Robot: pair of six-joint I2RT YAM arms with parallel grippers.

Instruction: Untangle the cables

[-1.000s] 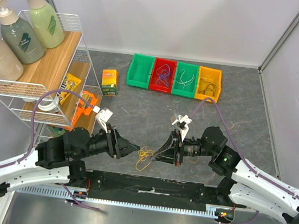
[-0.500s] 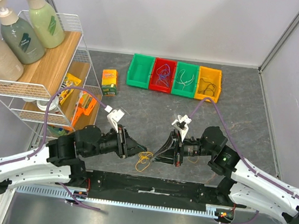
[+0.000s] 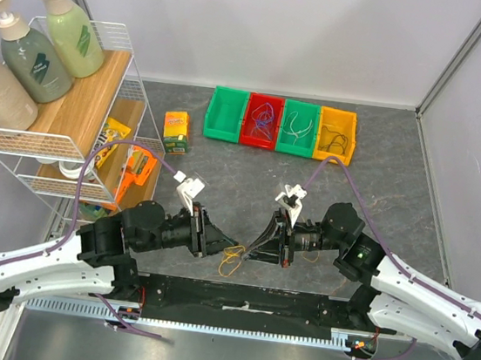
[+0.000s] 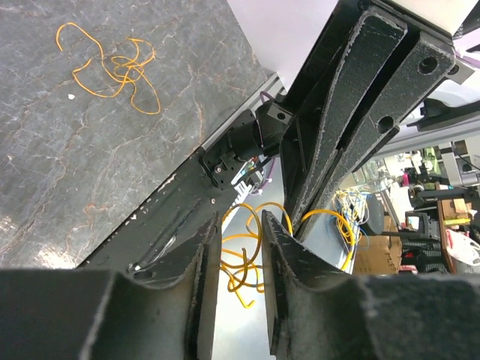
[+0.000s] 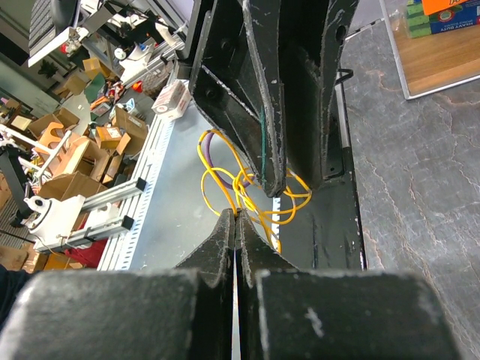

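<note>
The yellow cable [image 3: 232, 253] is a thin, curly wire. I judge it almost weightless, limp, springy enough for its loops to recoil and snag on each other, and apt to slip between hard pads. It is held up off the grey mat [image 3: 383, 162], well nearer the arm bases than the row of bins [image 3: 281, 123], in front of that row's left half. It is best taken at a free end or a single strand at the edge of the knot, not across the bunch, and drawn apart gently.

The right gripper [image 3: 249, 252] has its fingers pressed together, with yellow loops springing from just past the tip, so it appears to pinch a strand. The left gripper [image 3: 229, 242] is nearly shut, its fingers [image 4: 201, 281] straddling those loops. An orange tangle [image 4: 112, 66] lies flat on the mat; whether it joins the held cable I cannot tell.

Both arms reach low and inward on the near side of the bins, forearms near level, tips facing and almost meeting
</note>
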